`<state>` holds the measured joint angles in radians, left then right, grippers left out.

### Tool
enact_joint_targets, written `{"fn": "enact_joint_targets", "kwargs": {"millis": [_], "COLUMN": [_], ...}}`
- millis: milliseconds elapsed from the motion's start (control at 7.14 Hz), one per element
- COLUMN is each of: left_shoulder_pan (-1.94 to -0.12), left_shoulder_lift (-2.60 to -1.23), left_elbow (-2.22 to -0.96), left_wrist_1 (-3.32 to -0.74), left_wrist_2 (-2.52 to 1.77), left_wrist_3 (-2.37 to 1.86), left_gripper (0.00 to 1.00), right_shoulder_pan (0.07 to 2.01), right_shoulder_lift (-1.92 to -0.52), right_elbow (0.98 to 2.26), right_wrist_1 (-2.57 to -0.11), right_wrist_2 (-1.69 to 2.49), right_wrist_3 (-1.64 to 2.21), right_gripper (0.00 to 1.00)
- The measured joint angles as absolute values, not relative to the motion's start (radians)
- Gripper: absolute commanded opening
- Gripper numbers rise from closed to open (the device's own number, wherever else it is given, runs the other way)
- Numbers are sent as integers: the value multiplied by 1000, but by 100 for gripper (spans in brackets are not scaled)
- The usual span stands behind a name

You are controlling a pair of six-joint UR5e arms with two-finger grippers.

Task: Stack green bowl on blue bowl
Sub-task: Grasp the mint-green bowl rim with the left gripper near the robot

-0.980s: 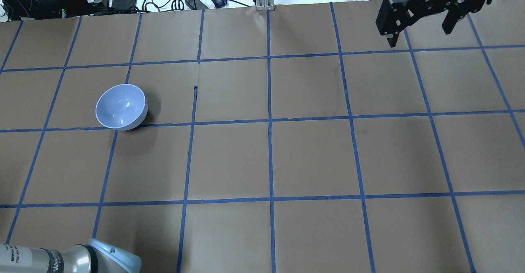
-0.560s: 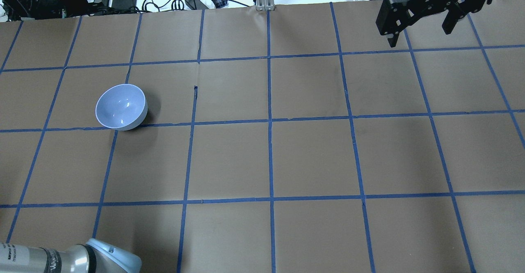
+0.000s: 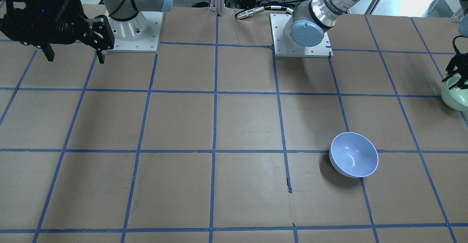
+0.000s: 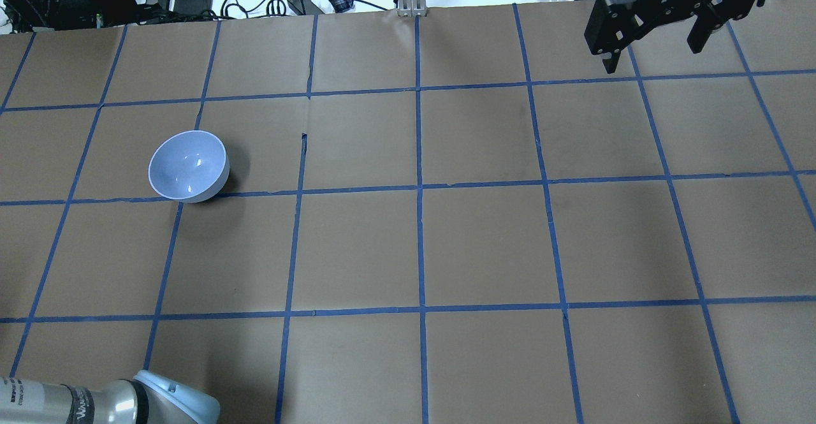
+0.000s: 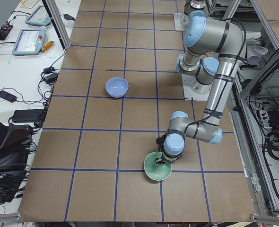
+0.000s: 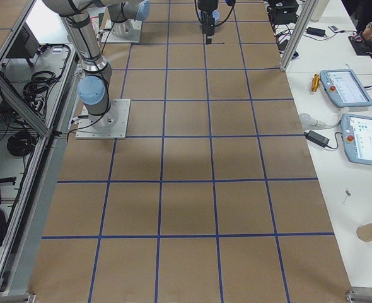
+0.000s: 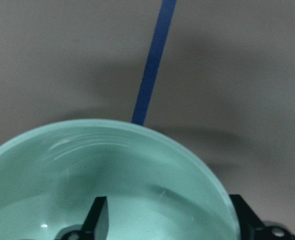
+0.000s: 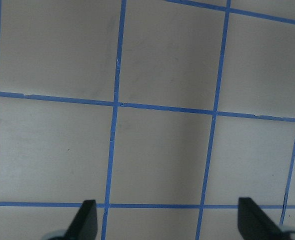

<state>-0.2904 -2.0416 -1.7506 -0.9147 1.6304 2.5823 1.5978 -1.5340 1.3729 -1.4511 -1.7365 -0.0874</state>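
left gripper (image 7: 167,199) half open and closing, straddling the green bowl (image 7: 112,165) rim, right gripper (image 8: 167,201) wide open over the table (image 4: 484,245), blue bowl (image 3: 353,154) well apart.

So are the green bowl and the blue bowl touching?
Apart. The exterior left view shows the green bowl near the camera and the blue bowl farther off, with bare table squares between them.
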Motion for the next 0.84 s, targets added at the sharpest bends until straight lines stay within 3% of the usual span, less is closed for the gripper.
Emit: {"fn": "enact_joint_targets", "kwargs": {"millis": [840], "left_shoulder_pan": [-290], "left_shoulder_lift": [-2034], "left_elbow": [-1753], "left_wrist_1": [-920], "left_wrist_2": [1667], "left_wrist_3": [2596], "left_gripper": [0], "right_shoulder_pan": [1598], "right_shoulder_lift": [-1534], "right_elbow": [1373], "right_wrist_1": [-1451], "right_wrist_2": [-1736], "right_wrist_3": [-87], "right_gripper": [100]}}
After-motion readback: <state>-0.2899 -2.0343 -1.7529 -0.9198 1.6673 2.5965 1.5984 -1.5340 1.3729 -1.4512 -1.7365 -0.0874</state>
